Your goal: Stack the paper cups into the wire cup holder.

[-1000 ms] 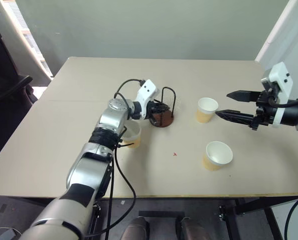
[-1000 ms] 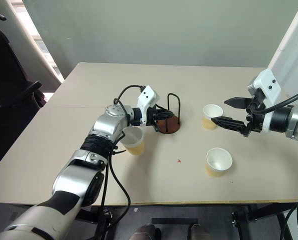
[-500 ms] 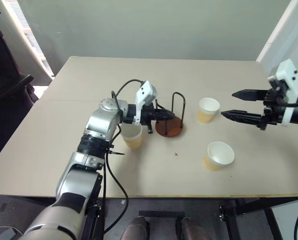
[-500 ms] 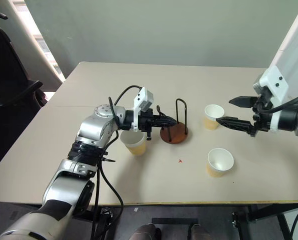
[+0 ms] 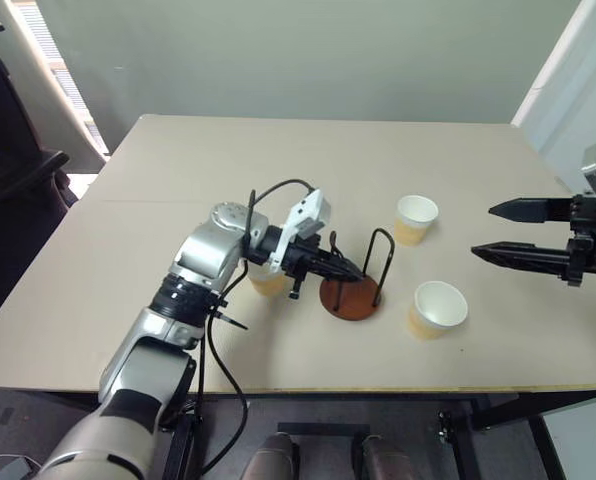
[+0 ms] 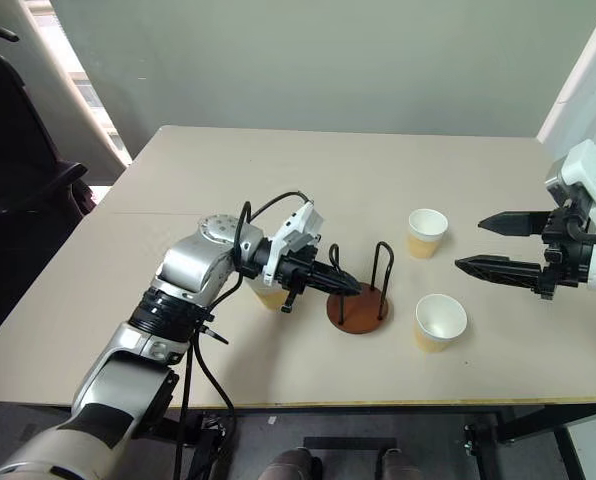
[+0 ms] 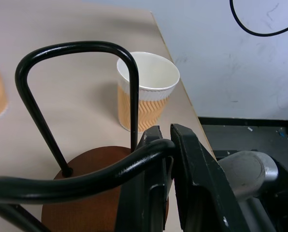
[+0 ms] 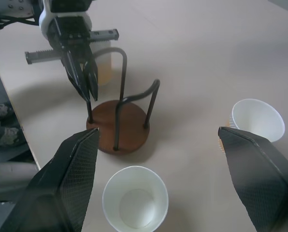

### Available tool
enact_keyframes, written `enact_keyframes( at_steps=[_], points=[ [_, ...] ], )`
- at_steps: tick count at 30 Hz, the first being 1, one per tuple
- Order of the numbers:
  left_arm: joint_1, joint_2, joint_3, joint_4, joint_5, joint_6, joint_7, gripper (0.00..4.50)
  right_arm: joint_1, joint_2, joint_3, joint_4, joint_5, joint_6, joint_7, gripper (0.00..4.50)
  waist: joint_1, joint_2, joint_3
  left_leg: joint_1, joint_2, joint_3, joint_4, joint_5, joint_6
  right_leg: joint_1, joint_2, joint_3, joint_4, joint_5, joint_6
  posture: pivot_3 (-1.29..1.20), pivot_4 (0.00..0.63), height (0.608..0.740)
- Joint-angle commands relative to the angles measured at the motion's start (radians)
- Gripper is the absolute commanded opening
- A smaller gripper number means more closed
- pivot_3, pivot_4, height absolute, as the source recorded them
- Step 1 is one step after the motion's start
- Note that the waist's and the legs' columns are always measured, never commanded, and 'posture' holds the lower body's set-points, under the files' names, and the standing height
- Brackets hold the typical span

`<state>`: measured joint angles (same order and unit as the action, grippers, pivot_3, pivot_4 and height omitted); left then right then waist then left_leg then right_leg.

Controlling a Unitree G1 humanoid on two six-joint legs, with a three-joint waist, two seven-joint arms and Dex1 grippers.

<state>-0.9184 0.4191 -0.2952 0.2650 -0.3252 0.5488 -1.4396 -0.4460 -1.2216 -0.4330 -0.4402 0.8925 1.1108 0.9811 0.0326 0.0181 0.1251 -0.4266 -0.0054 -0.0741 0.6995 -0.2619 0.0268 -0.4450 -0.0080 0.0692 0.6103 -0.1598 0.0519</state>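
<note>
The tan table (image 5: 158, 260) holds three empty paper cups (image 5: 437, 308). The left gripper (image 5: 350, 271) pinches the wire cup holder (image 5: 353, 297); the right gripper (image 5: 498, 230), at 3 o'clock, is spread.

Inspector: Count of paper cups?
Recorder: Three: one far right (image 5: 415, 219), one near right (image 5: 437, 309), one left (image 5: 266, 281) behind the arm.
Inspector: Wire cup holders?
Recorder: One (image 5: 353, 287), two wire arches on it.
Inspector: Tables?
Recorder: One (image 5: 308, 160).
</note>
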Motion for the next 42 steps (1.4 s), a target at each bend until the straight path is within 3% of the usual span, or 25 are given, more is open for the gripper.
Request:
enact_keyframes(
  at_steps=[1,6,10,19,25,30,32,42],
  points=[
    [0.011,-0.014,-0.007,-0.031,0.010,-0.031,0.018,0.04,-0.007,-0.009,-0.042,-0.017,0.022,-0.007,-0.019,4.08,0.000,0.000,0.000,0.000,0.000,0.000,0.000,0.000,0.000,0.000,0.000,0.000,0.000,0.000,0.000,0.00,0.150,0.740],
    [0.036,-0.015,-0.047,0.010,0.084,-0.106,0.063,0.04,-0.019,-0.002,-0.019,-0.017,0.029,-0.021,-0.035,4.08,0.000,0.000,0.000,0.000,0.000,0.000,0.000,0.000,0.000,0.000,0.000,0.000,0.000,0.000,0.001,0.00,0.150,0.740],
    [0.056,0.003,-0.066,-0.007,0.109,-0.140,0.049,1.16,-0.022,-0.001,-0.005,-0.016,0.031,-0.029,-0.037,4.08,-0.001,0.000,0.000,0.002,0.000,0.001,0.000,0.000,0.000,0.002,0.000,0.001,0.000,0.000,0.001,0.00,0.150,0.740],
    [0.095,0.070,-0.066,-0.130,0.116,-0.116,0.041,4.42,-0.041,0.012,0.046,-0.010,0.023,-0.060,-0.036,4.08,-0.001,0.000,0.000,0.002,0.000,0.001,0.000,0.000,0.001,0.002,0.000,0.001,-0.001,-0.001,0.001,0.00,0.150,0.740],
    [0.127,0.131,-0.042,-0.229,0.103,-0.084,0.056,4.47,-0.129,0.020,0.176,0.053,-0.044,-0.140,0.004,4.08,-0.003,0.001,0.000,0.002,0.000,0.001,0.000,0.000,0.000,0.001,0.001,0.002,0.000,-0.001,0.001,0.00,0.150,0.740],
    [0.136,0.179,0.014,-0.275,0.081,-0.076,0.079,4.49,-0.295,0.071,0.365,0.187,-0.161,-0.213,0.061,4.25,-0.008,0.001,0.000,0.003,0.000,0.001,0.000,-0.001,0.001,0.001,0.001,0.004,0.000,0.000,0.001,0.00,0.150,0.740],
    [0.139,0.199,0.058,-0.292,0.058,-0.041,0.102,4.50,-0.356,0.101,0.452,0.266,-0.252,-0.275,0.089,4.47,-0.008,0.001,0.000,0.004,0.000,0.001,-0.001,-0.001,0.002,0.001,0.001,0.004,0.001,0.000,0.001,0.00,0.150,0.740],
    [0.119,0.322,0.343,-0.316,-0.175,0.190,0.157,4.50,-0.573,0.252,0.777,0.657,-0.706,-0.637,0.200,4.47,-0.018,0.001,-0.001,0.003,0.000,0.001,-0.001,-0.001,0.001,-0.002,0.001,0.003,0.001,0.002,-0.002,0.00,0.150,0.740]
  ],
)
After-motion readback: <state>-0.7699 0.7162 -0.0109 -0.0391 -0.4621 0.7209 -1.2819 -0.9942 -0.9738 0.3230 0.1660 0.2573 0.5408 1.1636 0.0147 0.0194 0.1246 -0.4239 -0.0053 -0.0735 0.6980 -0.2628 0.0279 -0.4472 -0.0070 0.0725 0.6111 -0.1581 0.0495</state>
